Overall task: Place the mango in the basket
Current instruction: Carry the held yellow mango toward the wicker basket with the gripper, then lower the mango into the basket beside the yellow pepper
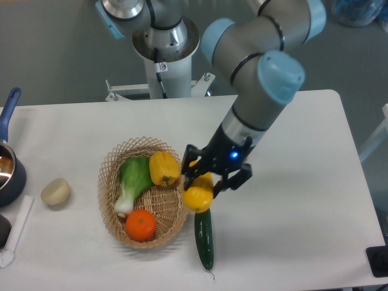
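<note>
The yellow-orange mango (pixel 199 195) hangs in the air, held by my gripper (pixel 205 182), which is shut on its upper end. It is right above the right rim of the woven tan basket (pixel 111 159), just over the top of the cucumber. The basket holds a yellow bell pepper (pixel 164 168), a green bok choy (pixel 133 180) and a round orange (pixel 141 225). My arm reaches down from the upper right and covers the table behind the gripper.
A dark green cucumber (pixel 204 237) lies on the white table just right of the basket. A pale potato (pixel 56 191) sits at the left, beside a dark blue pot (pixel 8 167) at the left edge. The robot base (pixel 163 48) stands behind the table.
</note>
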